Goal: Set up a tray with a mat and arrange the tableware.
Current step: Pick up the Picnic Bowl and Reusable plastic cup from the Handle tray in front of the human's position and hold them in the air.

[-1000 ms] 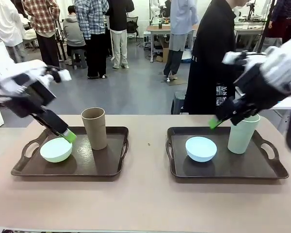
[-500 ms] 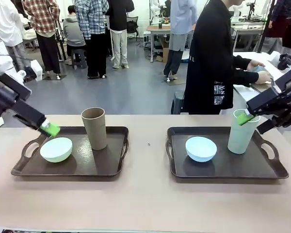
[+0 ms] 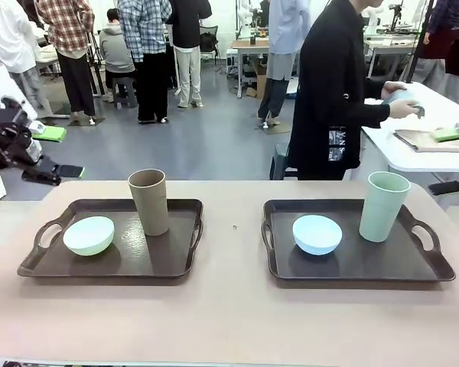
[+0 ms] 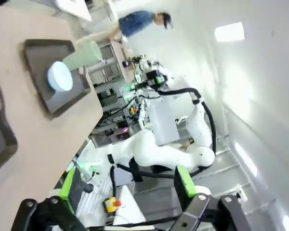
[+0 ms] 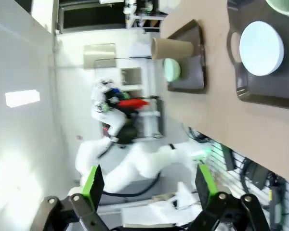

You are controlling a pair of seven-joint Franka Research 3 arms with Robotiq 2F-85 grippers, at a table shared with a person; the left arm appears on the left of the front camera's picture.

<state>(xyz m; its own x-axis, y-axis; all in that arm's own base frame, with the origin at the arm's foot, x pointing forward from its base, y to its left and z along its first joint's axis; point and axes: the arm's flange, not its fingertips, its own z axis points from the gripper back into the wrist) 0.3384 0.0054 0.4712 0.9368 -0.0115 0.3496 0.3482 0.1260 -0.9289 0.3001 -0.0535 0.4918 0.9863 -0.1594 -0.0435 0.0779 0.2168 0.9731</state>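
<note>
Trays of dark brown sit side by side on the desk (image 3: 229,321), the left tray (image 3: 172,264) at 9 o'clock and the right tray (image 3: 367,264) at 3 o'clock, well apart. On the left tray the green bowl (image 3: 89,235) rests toward 9 o'clock, and the brown cup (image 3: 149,201) stands upright toward 2 o'clock, just beside the bowl but not touching it. On the right tray the blue bowl (image 3: 317,233) lies toward 9 o'clock, with the green cup (image 3: 382,205) upright toward 2 o'clock, near it and apart.

The left jaws hang off the desk at the 9 o'clock edge of the front view, above the table's corner. They are spread wide with nothing between them, one green pad (image 3: 50,133) above a black finger (image 3: 57,173). The left wrist view shows both pads (image 4: 70,185) far apart and bare, with the right tray far off at 10 o'clock.

The right jaws sit at the 3 o'clock edge of the front view, also parted and empty, one pad (image 3: 451,134) showing. In the right wrist view their pads (image 5: 93,180) stand wide apart, both trays at 1 o'clock.

A person (image 3: 333,99) in black stands beyond the desk at 1 o'clock, turned toward a white side table (image 3: 413,153), a hand (image 3: 402,107) over it.
</note>
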